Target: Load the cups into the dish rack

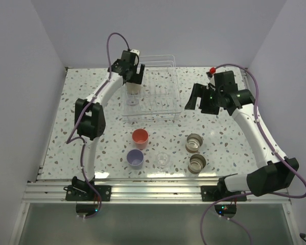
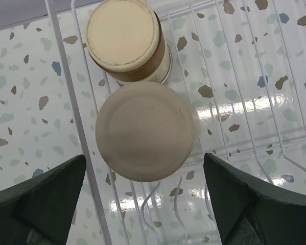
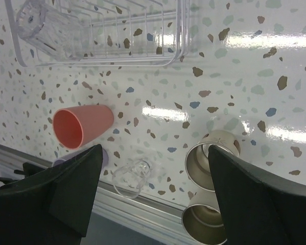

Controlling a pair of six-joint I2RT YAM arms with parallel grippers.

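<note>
The white wire dish rack (image 1: 163, 115) stands at the table's far middle. My left gripper (image 1: 133, 77) hovers open over its far left corner. In the left wrist view the gripper (image 2: 145, 204) is empty above an upturned beige cup (image 2: 147, 130), with an upturned tan brown-rimmed cup (image 2: 127, 41) beyond it. A clear glass (image 1: 134, 101) sits in the rack. My right gripper (image 1: 197, 99) is open and empty, right of the rack. On the table are a coral-red cup (image 1: 140, 137), a lavender cup (image 1: 135, 158), a clear glass (image 1: 163, 160) and two metal cups (image 1: 193, 143) (image 1: 197, 163).
The right wrist view shows the rack's near corner (image 3: 101, 56), the coral-red cup (image 3: 84, 126), the clear glass (image 3: 132, 176) and both metal cups (image 3: 214, 158) (image 3: 206, 224) near the table's metal front rail (image 1: 153, 191). White walls enclose the speckled table on three sides.
</note>
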